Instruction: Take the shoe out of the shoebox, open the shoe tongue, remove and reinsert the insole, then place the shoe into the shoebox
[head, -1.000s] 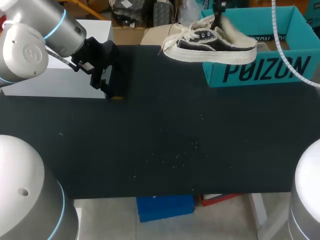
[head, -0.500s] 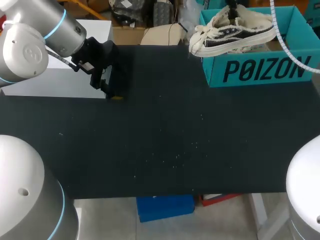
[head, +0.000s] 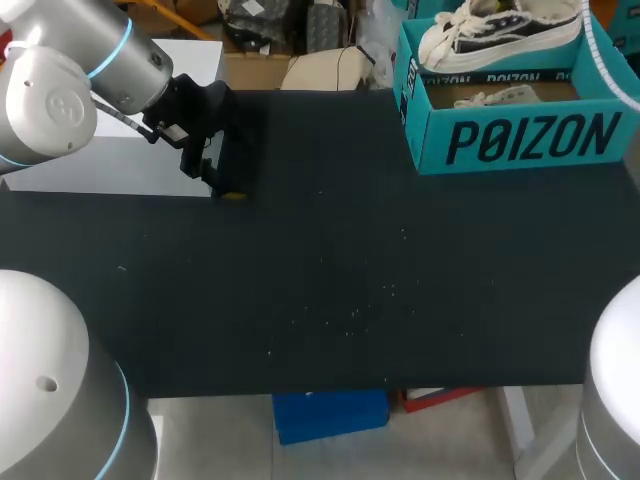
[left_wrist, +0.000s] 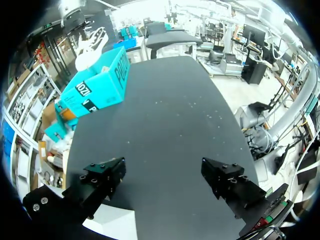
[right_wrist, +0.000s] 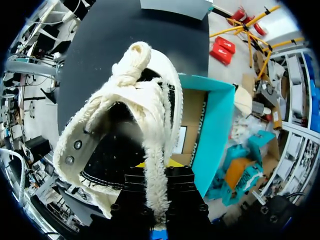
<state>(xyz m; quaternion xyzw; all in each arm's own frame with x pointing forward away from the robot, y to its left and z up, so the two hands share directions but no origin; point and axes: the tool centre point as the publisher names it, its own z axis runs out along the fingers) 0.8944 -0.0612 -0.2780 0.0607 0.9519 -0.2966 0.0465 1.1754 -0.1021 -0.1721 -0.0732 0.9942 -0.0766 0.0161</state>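
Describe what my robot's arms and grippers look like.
Both arms are glossy light-grey rounded shells; the left arm carries a light-blue ring at its joint. A white ribbed cable runs along the right arm. The left gripper and right gripper are black and blocky with yellow tips.

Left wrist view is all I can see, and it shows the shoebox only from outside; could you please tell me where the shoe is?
Observer: The head view shows the shoe over the far side of the shoebox.
Operator: Thank you. Is it gripped?
Observer: Yes. In the right wrist view the right tool is shut on the shoe's frayed collar edge.
Operator: Is the box otherwise empty?
Observer: No. A pale item, possibly another shoe, lies inside it.
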